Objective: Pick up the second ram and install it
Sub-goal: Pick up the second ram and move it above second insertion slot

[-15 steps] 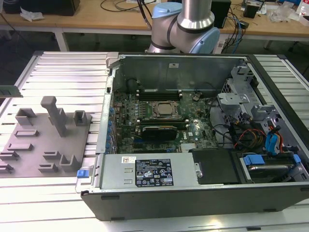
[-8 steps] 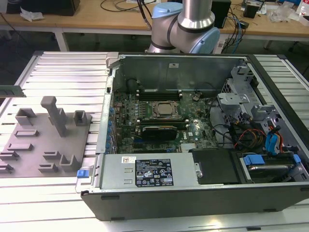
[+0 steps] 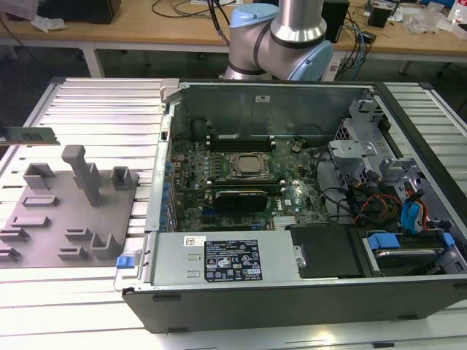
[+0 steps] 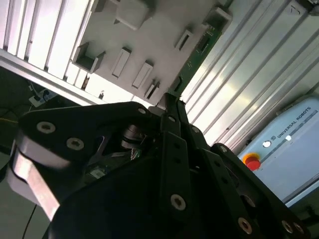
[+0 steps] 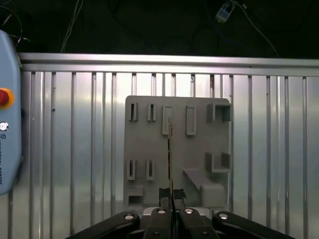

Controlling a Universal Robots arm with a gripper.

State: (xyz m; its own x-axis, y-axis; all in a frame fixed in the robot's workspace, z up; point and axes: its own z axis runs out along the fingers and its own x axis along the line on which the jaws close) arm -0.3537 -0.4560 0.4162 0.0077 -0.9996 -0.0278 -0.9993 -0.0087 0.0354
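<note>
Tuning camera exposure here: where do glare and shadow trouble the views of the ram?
Second wrist view: glare whitens the table slats near the ram, and the gripper is a near-black mass. First wrist view: even light, dark beyond the table. Exterior view: the table slats shine, the case interior sits in shade.

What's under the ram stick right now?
The second ram, shut in the gripper, hangs over the gray slotted tray on the ribbed table. The thin strip of tray directly beneath its edge is covered.
</note>
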